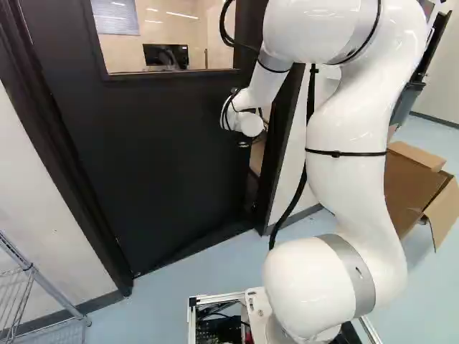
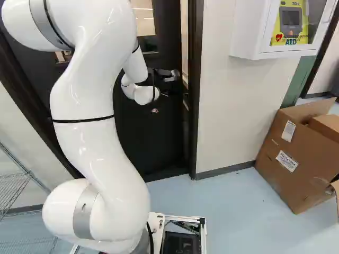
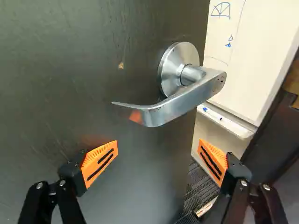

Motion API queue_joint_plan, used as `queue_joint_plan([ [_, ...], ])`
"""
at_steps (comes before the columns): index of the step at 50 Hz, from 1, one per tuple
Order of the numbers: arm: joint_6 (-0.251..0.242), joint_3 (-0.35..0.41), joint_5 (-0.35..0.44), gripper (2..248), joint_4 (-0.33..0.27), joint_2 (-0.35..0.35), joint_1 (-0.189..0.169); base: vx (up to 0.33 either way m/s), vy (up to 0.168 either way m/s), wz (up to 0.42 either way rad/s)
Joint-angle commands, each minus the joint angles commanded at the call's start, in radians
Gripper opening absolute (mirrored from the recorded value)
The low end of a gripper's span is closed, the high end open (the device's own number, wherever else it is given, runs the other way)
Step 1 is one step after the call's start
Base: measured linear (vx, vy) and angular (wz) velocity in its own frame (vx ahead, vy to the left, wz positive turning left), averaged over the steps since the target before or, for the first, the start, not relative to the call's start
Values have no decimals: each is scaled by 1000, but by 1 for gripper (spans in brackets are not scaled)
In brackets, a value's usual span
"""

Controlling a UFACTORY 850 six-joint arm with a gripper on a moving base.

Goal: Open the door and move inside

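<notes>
Whiteboard [image 3: 261,51] in sight, door [image 3: 56,70] ajar, gripper [image 3: 158,144] spread wide near the handle [image 3: 180,106], fuller swing and entry to come!

The white arm [image 2: 100,137] rises left of its small, dark hand [image 2: 163,94], which is near the door's metal lever [image 2: 170,76]. Around the hand stands the black door [image 2: 159,137], ajar, its window [image 2: 144,21] above. Right of the hand are a pale wall [image 2: 233,111], a white cabinet [image 2: 246,34] holding a yellow device [image 2: 302,18], and, lower, an open cardboard box [image 2: 294,153]. A wire rack [image 2: 13,188] stands well left; the blue-grey floor [image 2: 233,211] lies below.
</notes>
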Motion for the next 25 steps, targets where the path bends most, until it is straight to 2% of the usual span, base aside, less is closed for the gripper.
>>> queue_joint_plan([
  [25,0,-150,0,247,0,-119,30,0,0,0],
])
